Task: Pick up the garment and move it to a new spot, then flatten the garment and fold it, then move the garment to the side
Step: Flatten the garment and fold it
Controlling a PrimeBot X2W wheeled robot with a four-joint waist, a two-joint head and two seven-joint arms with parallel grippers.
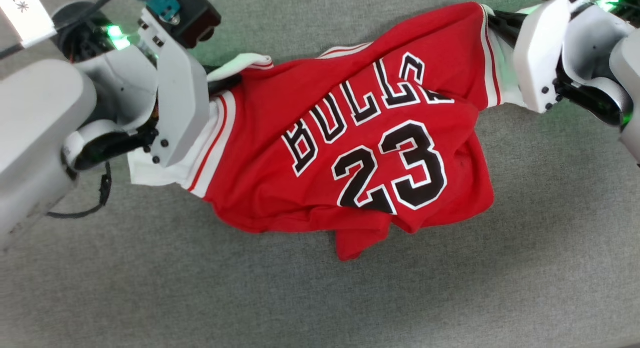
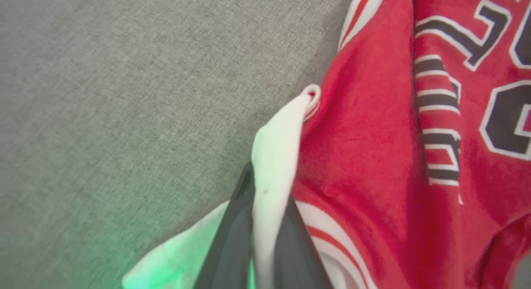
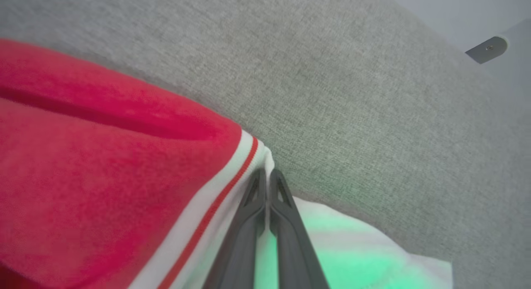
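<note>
The garment (image 1: 350, 138), a red jersey with a black "23" and lettering, spans between my two arms over the grey cloth surface, its lower hem crumpled. My left gripper (image 1: 225, 83) is at its white left sleeve. In the left wrist view the left gripper (image 2: 267, 185) is shut on a fold of white sleeve of the garment (image 2: 373, 156). My right gripper (image 1: 502, 25) is at the far right shoulder. In the right wrist view the right gripper (image 3: 267, 175) is shut on the striped white trim of the garment (image 3: 103, 177).
The grey fabric surface (image 1: 320, 298) stretches all around the jersey, with wide room in front. A black cable (image 1: 102, 193) hangs under my left forearm. A small metal bracket (image 3: 487, 48) sits beyond the surface's far edge.
</note>
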